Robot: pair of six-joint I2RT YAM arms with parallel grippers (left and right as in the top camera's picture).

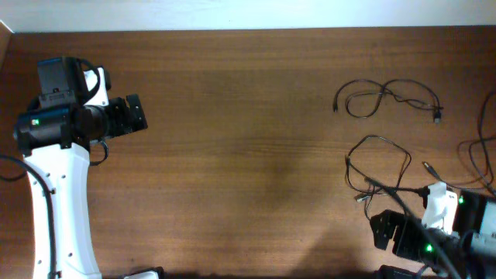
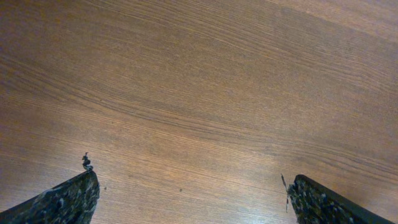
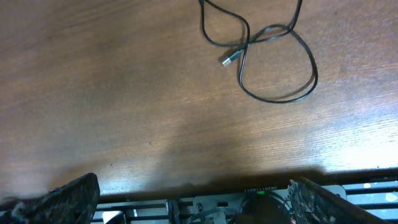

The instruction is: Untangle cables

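Two thin black cables lie far over on the right half of the wooden table [image 1: 232, 155], so my left pincer [image 1: 136, 115], well apart from them near the left edge, has nothing close; its wrist view shows only bare wood grain between widely spread fingers [image 2: 65, 199], so it is released and empty. Moving rightward, the upper cable [image 1: 387, 96] runs mostly left to right as a flat double loop, a small plug [image 1: 438, 118] at its right end; the lower cable [image 1: 378, 164] forms a taller loop that crosses itself, just ahead of my right pincer [image 1: 381, 226], which is likewise spread and holds nothing. That arm is plainly the nearer one, and I judge its move turns on the crossing beside the silver plug end [image 3: 228, 59], lying forward and a little right of my fingers. The two cables look apart from each other. Farther right, more black cord [image 1: 482, 147] is cut off by the frame edge; I cannot tell whether it is a task cable or arm wiring
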